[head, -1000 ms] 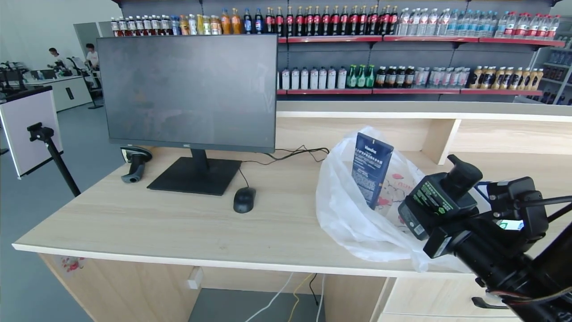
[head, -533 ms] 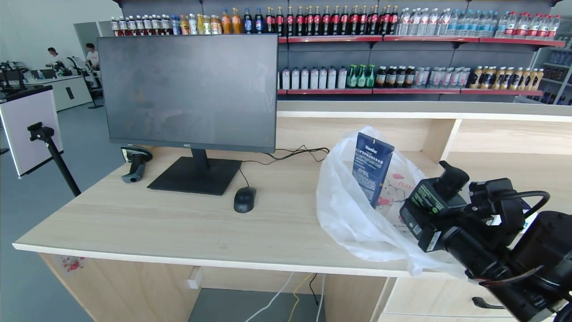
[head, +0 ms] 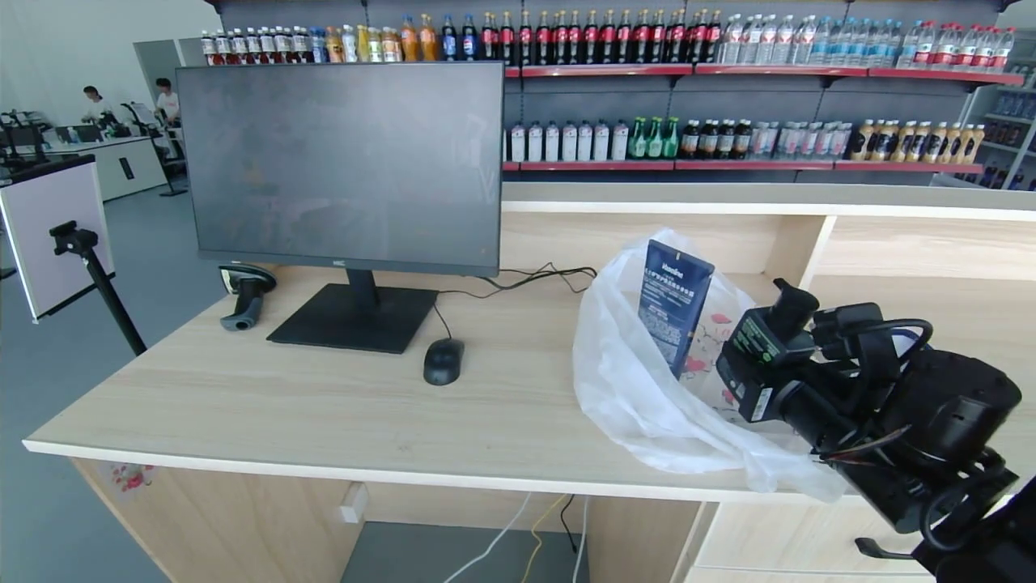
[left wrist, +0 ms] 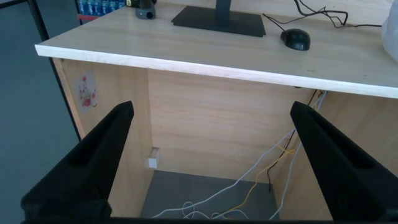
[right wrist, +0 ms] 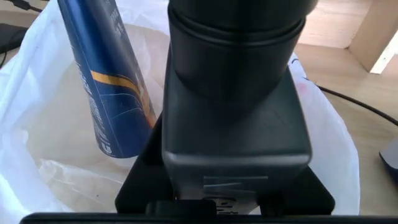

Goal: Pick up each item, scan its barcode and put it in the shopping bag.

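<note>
A white plastic shopping bag (head: 639, 389) lies open on the right of the wooden counter (head: 324, 405). A tall blue pack (head: 673, 304) stands inside it, leaning back. My right gripper (head: 797, 389) is shut on a black bottle with a green label (head: 761, 352), held tilted over the bag's mouth, just right of the blue pack. From the right wrist, the bottle (right wrist: 236, 106) hangs above the bag (right wrist: 50, 168), beside the blue pack (right wrist: 109, 81). My left gripper (left wrist: 211, 107) is open, low in front of the counter's edge, holding nothing.
A dark monitor (head: 340, 162) stands at the counter's back left, with a handheld scanner (head: 243, 295) to its left and a black mouse (head: 443, 361) in front. Cables trail behind. A raised wooden ledge (head: 809, 210) runs along the back; drink shelves stand beyond.
My right arm has swung left and farther forward, carrying the black bottle from the bag's right edge to over its mouth. The bag and blue pack stayed put.
</note>
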